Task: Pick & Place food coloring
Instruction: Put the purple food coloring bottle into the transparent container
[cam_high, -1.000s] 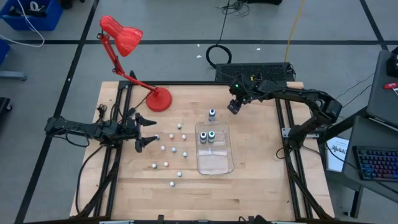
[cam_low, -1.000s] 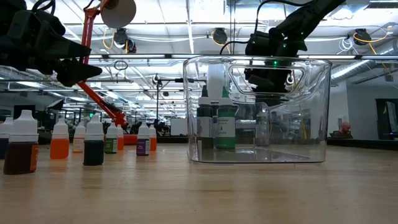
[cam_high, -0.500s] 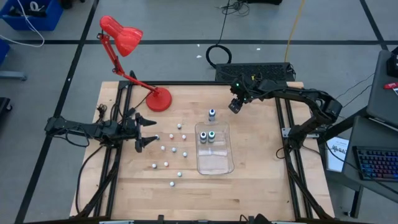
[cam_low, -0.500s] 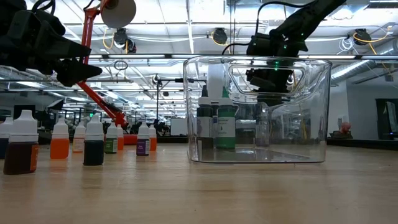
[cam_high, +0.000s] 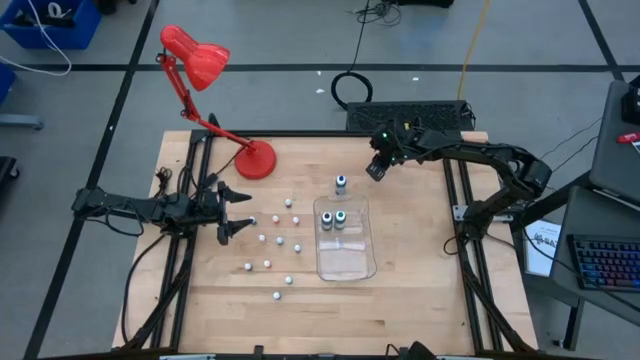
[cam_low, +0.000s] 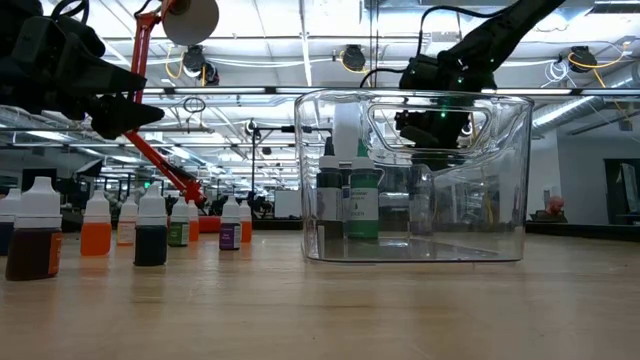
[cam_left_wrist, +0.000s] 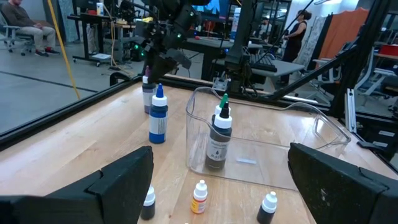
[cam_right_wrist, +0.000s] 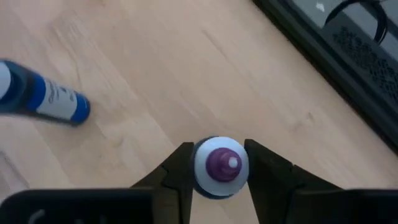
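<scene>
A purple-tipped food coloring bottle (cam_right_wrist: 221, 167) stands on its base near the table's far edge, also seen in the left wrist view (cam_left_wrist: 147, 94). My right gripper (cam_high: 376, 168) is above it, shut on its top. A blue bottle (cam_high: 341, 184) stands upright just beside it, outside the clear tray (cam_high: 350, 262). Two dark bottles (cam_high: 333, 218) stand in the tray's far end. Several tiny bottles (cam_high: 270, 240) stand scattered left of the tray. My left gripper (cam_high: 236, 210) hovers open at the table's left, touching nothing. My right gripper pinches the purple-tipped bottle's white cap (cam_right_wrist: 200, 167) between its two fingers, one on each side. The fingers come from above and point down. The bottle stays upright with its base on the table (cam_left_wrist: 147, 109).
A red desk lamp (cam_high: 215, 100) stands at the far left corner, its base on the table. A black box (cam_high: 410, 115) lies along the far edge behind my right arm. Bare wood lies in front of the tray and to its right.
My right gripper has drawn its fingers in around the purple-tipped bottle's cap while staying over the same spot. The bottles and the tray stand where they were.
</scene>
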